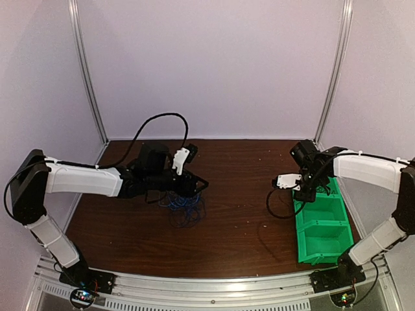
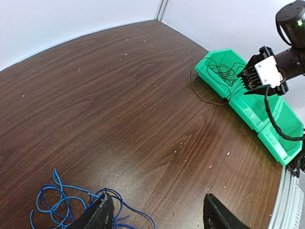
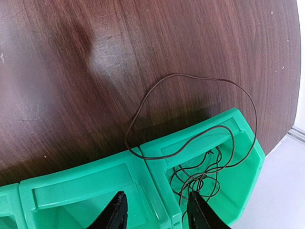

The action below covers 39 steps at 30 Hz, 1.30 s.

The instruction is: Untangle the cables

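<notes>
The bench is dark brown wood with wavy lines in it. Tiny pale specks dot its top, and a soft shine of light sits on the wood. Behind it is a plain pale back wall. A left wall and a right wall close the sides. A thin silver left post and right post stand in the back corners. A grey metal rail runs along the near edge.

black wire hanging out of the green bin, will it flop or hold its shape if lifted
Probably floppy: the black wire drapes in loose loops over the green bin rim onto the table. Likely very light, being so thin. Its tangled part inside may snag when pulled.
</notes>
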Tool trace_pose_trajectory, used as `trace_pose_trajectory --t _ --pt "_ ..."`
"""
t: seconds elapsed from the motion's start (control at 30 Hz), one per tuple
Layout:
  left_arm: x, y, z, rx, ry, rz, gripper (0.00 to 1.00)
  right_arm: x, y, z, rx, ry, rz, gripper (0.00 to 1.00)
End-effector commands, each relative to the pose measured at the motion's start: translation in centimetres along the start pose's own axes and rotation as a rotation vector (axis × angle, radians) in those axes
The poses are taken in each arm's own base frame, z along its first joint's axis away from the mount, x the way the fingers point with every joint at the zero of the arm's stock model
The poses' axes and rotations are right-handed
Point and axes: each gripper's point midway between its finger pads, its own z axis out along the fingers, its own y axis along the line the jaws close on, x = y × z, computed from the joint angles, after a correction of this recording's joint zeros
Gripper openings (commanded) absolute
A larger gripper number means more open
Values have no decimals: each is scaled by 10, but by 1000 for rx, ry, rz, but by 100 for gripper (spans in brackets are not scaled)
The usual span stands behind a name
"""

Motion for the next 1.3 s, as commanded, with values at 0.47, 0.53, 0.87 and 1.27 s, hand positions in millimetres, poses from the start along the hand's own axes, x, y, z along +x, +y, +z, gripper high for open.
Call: trace_pose_trajectory --t 0.47,0.53,0.87,1.27 --pt "-1 -3 4 20 -31 4 66 -16 -14 44 74 52 -29 43" --pt "-1 -3 4 18 -30 4 66 -16 -13 52 61 66 -31 42" --pt "-5 -2 2 3 -30 14 66 -65 -44 47 31 -42 133 36" --pt "-4 0 -7 -15 -34 18 66 -67 -6 68 -220 0 339 33"
